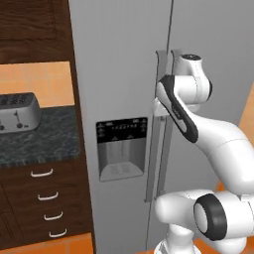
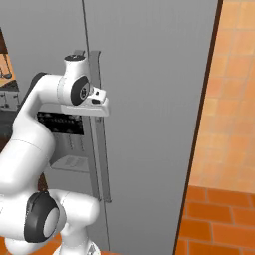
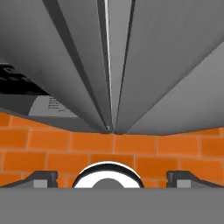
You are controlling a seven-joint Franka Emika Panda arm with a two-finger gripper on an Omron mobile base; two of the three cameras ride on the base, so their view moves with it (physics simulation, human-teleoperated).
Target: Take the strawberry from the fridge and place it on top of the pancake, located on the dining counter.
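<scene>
the white arm rises from its base and folds upward, its elbow bent low and its forearm climbing to the wrist, which sits right in front of the fridge (image 1: 124,74) at the upper part of the two long vertical handles (image 1: 162,129). in the left base view the hand is up against the handles where the two doors meet, and the fingers themselves are hidden behind the wrist. in the right base view the wrist is turned toward the door seam with a white flange jutting to the right just beside the handles. the hand view looks down along the closed doors to the orange tiled floor (image 3: 57,151), and the gripper (image 3: 112,178) shows its two dark fingertips (image 3: 41,178) spread wide apart at the lower corners, with nothing between them. both fridge doors are shut, the seam running straight between them, so the strawberry cannot be seen. the black dispenser panel (image 1: 121,131) sits on the left door, lower than the wrist. to the left of the fridge stands a dark-topped wooden cabinet (image 1: 42,193) with four drawer pulls, and a silver toaster (image 1: 17,113) rests on its top. an orange tiled wall (image 2: 229,99) runs to the right of the fridge.
</scene>
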